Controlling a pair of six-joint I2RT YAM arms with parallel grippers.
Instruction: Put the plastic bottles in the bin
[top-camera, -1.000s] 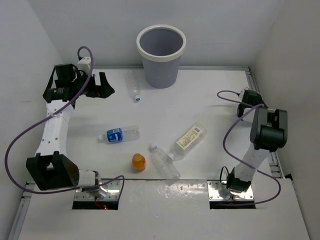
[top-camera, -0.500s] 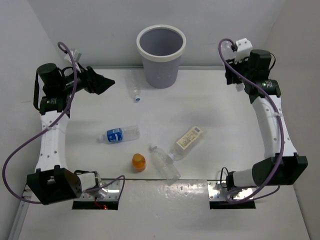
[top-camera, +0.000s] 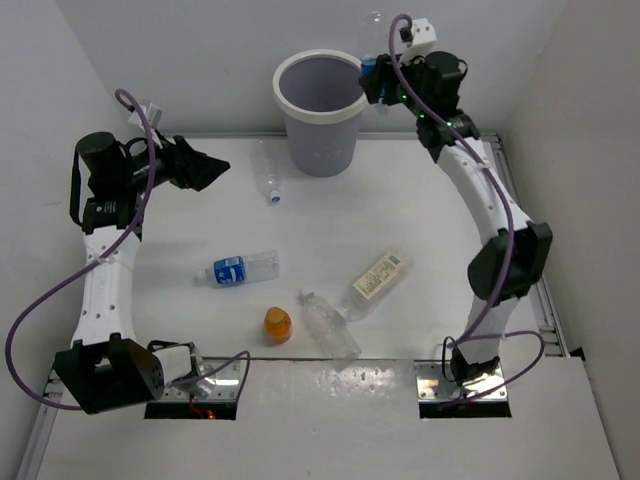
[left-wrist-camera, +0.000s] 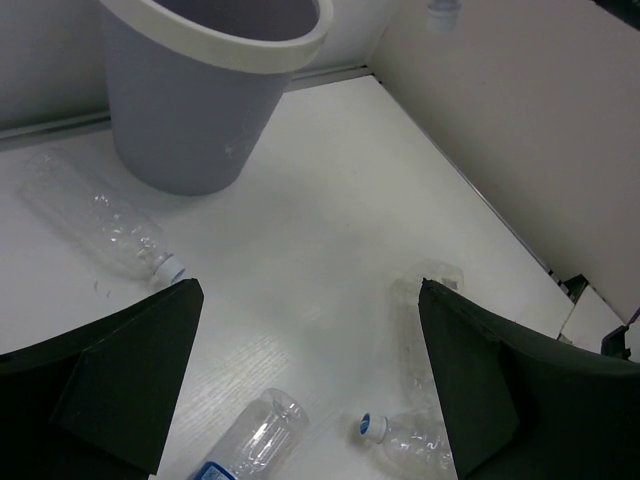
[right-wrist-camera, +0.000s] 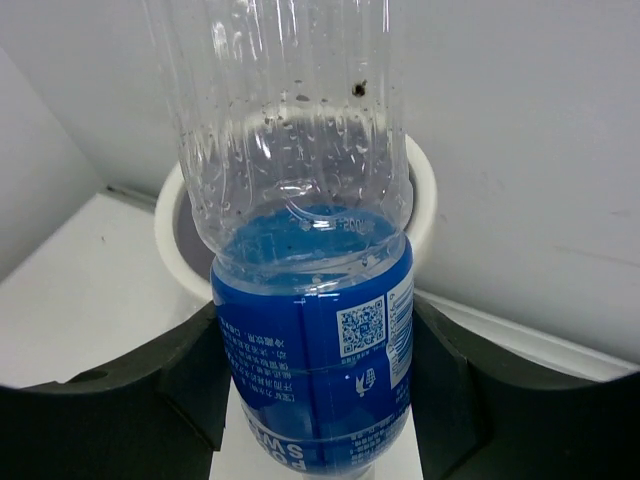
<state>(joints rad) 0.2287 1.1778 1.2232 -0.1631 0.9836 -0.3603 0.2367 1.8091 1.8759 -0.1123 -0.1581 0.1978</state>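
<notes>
My right gripper (top-camera: 377, 80) (right-wrist-camera: 312, 385) is shut on a clear bottle with a blue label (right-wrist-camera: 312, 330) (top-camera: 371, 68). It holds the bottle upside down in the air just beside the right rim of the grey, white-rimmed bin (top-camera: 322, 110) (right-wrist-camera: 172, 245) (left-wrist-camera: 200, 90). Several bottles lie on the table: a clear one (top-camera: 266, 172) (left-wrist-camera: 100, 220) left of the bin, a blue-labelled one (top-camera: 243, 269) (left-wrist-camera: 250, 440), a cream-labelled one (top-camera: 378, 280), a plain one (top-camera: 328, 325) (left-wrist-camera: 405, 435) and a squat orange one (top-camera: 277, 324). My left gripper (top-camera: 205, 168) (left-wrist-camera: 310, 290) hangs open above the table's far left, holding nothing.
White walls close in the table on the left, the back and the right. A metal rail (top-camera: 545, 300) runs along the right edge. Purple cables (top-camera: 45, 290) loop beside both arms.
The right arm has swung from the table's right side up and across to the bin's right rim, carrying the blue-labelled bottle. The left arm rose slightly and is still moving slowly.
</notes>
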